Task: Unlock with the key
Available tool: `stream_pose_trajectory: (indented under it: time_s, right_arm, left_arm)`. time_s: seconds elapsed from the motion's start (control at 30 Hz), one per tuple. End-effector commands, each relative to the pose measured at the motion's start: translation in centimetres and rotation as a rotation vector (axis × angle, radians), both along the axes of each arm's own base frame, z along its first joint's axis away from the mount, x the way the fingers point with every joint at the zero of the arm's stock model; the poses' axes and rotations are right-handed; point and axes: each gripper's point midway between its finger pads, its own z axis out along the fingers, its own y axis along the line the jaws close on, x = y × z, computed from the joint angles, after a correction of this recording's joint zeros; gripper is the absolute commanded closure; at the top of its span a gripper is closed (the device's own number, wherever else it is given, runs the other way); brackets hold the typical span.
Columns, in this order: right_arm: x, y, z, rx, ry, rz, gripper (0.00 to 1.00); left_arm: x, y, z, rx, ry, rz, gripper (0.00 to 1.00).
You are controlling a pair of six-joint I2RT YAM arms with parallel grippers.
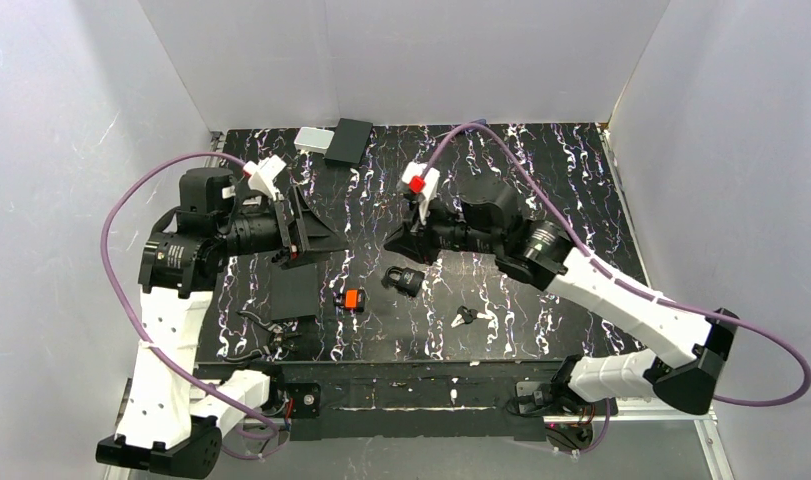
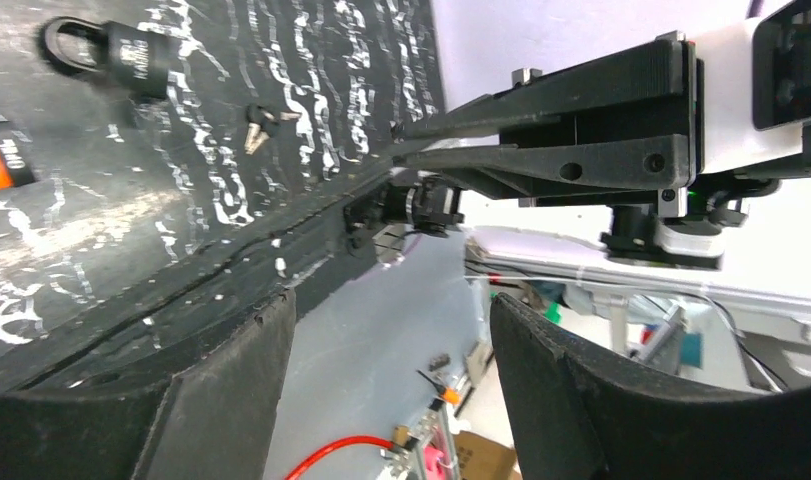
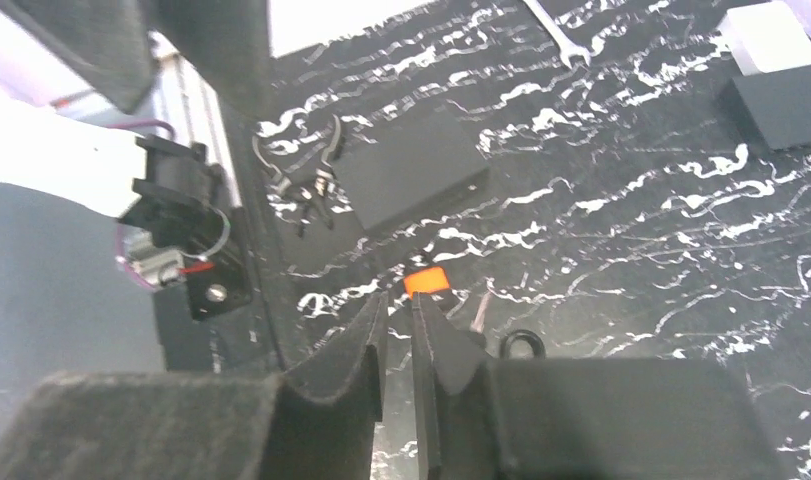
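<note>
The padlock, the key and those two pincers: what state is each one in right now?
Padlock: lying on the table, shackle closed, no key in it.
Key: lying loose on the table, apart from the padlock, untouched.
Left pincer: open, holding nothing, raised off the table.
Right pincer: nearly closed with a thin gap, holding nothing, just behind the padlock.

A small orange-bodied block (image 1: 352,299) lies on the black marbled table (image 1: 541,170), near its front edge. A flat black box (image 1: 349,141) and a pale grey box (image 1: 312,139) sit touching at the back edge.
</note>
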Motion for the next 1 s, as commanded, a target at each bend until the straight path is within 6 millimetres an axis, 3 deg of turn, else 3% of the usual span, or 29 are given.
stream_pose_trajectory:
  time_s: [0.0, 0.07, 0.17, 0.23, 0.3, 0.37, 0.43, 0.53, 0.73, 0.97]
  right_arm:
    - [-2.5, 0.2, 4.6, 0.154, -0.022, 0.076, 0.79]
    - [-2.7, 0.2, 5.3, 0.168, -0.024, 0.074, 0.79]
    - [-1.2, -0.2, 4.2, 0.126, -0.043, -0.006, 0.77]
    - [0.0, -0.7, 1.7, 0.038, -0.045, -0.066, 0.73]
    - [1.7, -1.4, -1.9, -0.077, -0.018, -0.165, 0.59]
    - [2.4, -2.0, -5.3, -0.180, 0.017, -0.219, 0.51]
    - [3.1, -2.3, -7.5, -0.227, 0.064, -0.288, 0.45]
    - [2.9, -1.6, -9.9, -0.240, 0.123, -0.303, 0.25]
    - [1.9, 0.4, -16.3, -0.330, 0.214, -0.271, 0.26]
    - [2.3, 3.0, -20.8, -0.420, 0.260, -0.309, 0.33]
  left_arm:
    - [-1.7, -1.7, 3.2, -0.139, -0.006, -0.124, 0.31]
    - [-1.8, -2.2, 3.1, -0.159, 0.011, -0.148, 0.31]
    - [-1.3, -1.9, 1.9, -0.114, 0.037, -0.113, 0.33]
    - [-1.0, -1.6, 0.9, -0.078, 0.061, -0.085, 0.34]
    - [-0.7, -0.9, -0.1, -0.030, 0.072, -0.030, 0.35]
    - [-0.7, 0.1, -1.6, 0.037, 0.080, 0.044, 0.34]
    - [-1.1, 1.8, -3.8, 0.138, 0.131, 0.129, 0.33]
    - [-1.9, 3.6, -6.2, 0.236, 0.169, 0.206, 0.31]
    - [-3.2, 4.7, -7.8, 0.285, 0.190, 0.249, 0.31]
    - [-3.5, 5.3, -8.1, 0.313, 0.185, 0.265, 0.31]
